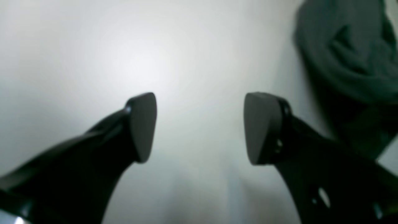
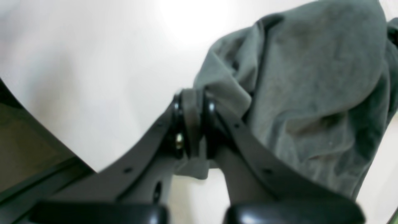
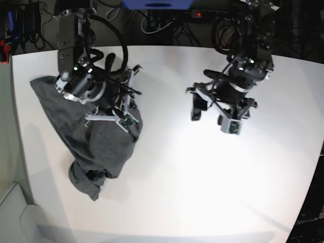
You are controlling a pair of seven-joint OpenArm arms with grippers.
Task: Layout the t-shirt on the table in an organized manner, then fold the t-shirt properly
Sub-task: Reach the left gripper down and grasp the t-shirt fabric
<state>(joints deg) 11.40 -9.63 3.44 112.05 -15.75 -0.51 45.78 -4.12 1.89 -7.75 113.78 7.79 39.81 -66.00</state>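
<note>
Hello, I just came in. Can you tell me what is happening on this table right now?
A two-armed robot is working on a dark grey t-shirt that lies crumpled on one side of the white table. The right gripper is shut on a fold of the cloth. The left gripper is open and empty above bare table, apart from the shirt. The shirt is not yet spread flat, and no fold is made.
</note>
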